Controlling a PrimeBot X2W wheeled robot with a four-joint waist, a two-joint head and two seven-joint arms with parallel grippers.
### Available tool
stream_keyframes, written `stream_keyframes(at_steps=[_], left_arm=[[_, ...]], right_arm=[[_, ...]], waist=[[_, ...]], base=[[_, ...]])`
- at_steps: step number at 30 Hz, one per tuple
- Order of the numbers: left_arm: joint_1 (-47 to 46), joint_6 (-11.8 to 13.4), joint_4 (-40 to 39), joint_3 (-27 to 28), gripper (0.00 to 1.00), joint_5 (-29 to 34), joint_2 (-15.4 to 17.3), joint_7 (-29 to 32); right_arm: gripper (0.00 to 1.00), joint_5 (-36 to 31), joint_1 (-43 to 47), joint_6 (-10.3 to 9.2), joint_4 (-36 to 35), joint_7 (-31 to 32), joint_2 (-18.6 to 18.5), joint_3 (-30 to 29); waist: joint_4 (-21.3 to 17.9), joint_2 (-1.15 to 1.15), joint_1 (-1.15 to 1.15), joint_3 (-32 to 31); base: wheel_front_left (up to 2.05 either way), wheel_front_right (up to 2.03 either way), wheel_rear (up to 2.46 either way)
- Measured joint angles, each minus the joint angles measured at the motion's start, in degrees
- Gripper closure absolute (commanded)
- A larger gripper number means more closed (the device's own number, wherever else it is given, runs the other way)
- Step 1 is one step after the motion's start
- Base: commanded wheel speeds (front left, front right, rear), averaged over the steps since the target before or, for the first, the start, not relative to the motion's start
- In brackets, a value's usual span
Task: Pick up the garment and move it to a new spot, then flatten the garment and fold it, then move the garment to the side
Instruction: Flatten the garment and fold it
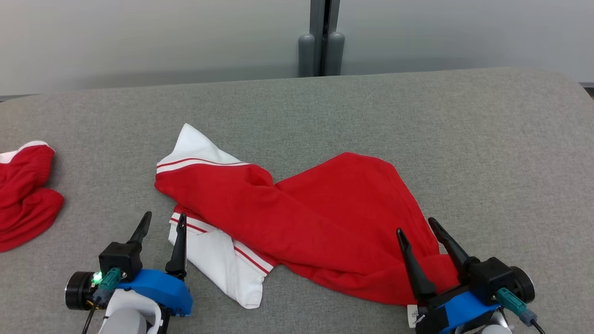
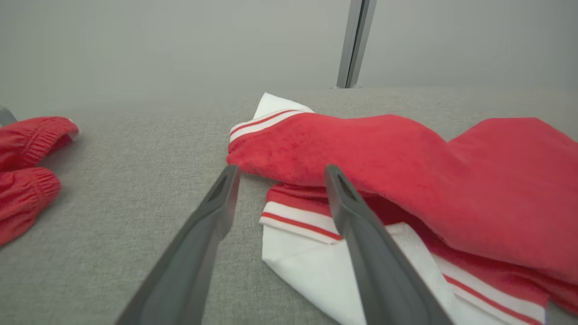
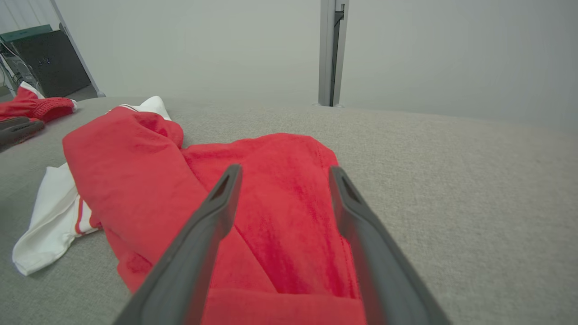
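The red-and-white garment lies twisted on the tabletop, not yet flattened or folded. The left gripper is at its white end and the right gripper at its red end. Both have jaws wide and hold nothing.

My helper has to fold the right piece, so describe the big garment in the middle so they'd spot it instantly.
Start at the wide grey fabric-covered table. Across its middle lies a rumpled red fleecy garment, stretched out long. Unlike the bunched red garment at the table's left edge, it has two broad white parts with thin red stripes.
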Motion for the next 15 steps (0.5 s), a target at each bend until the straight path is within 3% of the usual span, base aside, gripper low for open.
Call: stream_keyframes(at_steps=[15], left_arm=[[-10.05,0.00,15.07,-3.50,0.00,-3.37,2.55,0.00]], right_arm=[[0.00,-0.42,-2.90,0.00,0.46,0.00,0.04,0.48]], waist=[[-2.74,0.00,0.01,4.64]], base=[[0.00,0.00,0.00]])
